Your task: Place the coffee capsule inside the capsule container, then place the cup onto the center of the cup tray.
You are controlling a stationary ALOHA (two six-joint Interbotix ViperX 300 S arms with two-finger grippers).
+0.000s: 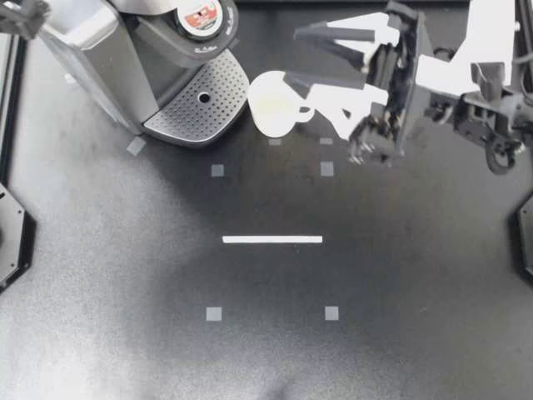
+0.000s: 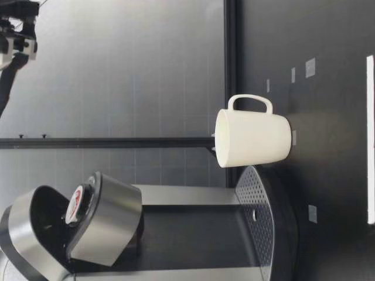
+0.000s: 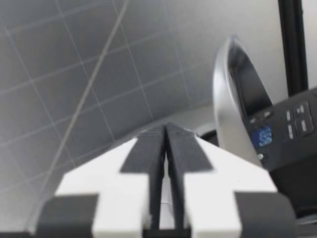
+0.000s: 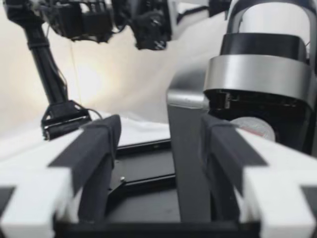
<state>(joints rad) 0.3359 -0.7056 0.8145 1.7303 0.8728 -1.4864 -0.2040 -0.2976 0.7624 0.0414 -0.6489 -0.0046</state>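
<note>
The coffee capsule (image 1: 200, 17), red and white on top, sits in the coffee machine's round capsule container under the raised lid; it also shows in the low view (image 2: 75, 205) and the right wrist view (image 4: 252, 129). The white cup (image 1: 273, 104) stands upright on the table beside the perforated cup tray (image 1: 200, 104), touched by nothing (image 2: 252, 139). My right gripper (image 1: 291, 57) hovers high beside the cup, pointing at the machine, open with nothing between its fingers (image 4: 158, 131). My left gripper (image 1: 21, 17) is up behind the machine with its fingers pressed together (image 3: 166, 148).
The coffee machine (image 1: 108, 58) fills the back left of the table. A white strip (image 1: 272, 239) and small grey tape squares mark the table's middle. Part of an arm (image 2: 17, 29) shows high above the table. My left arm (image 4: 99, 20) hangs beyond the machine.
</note>
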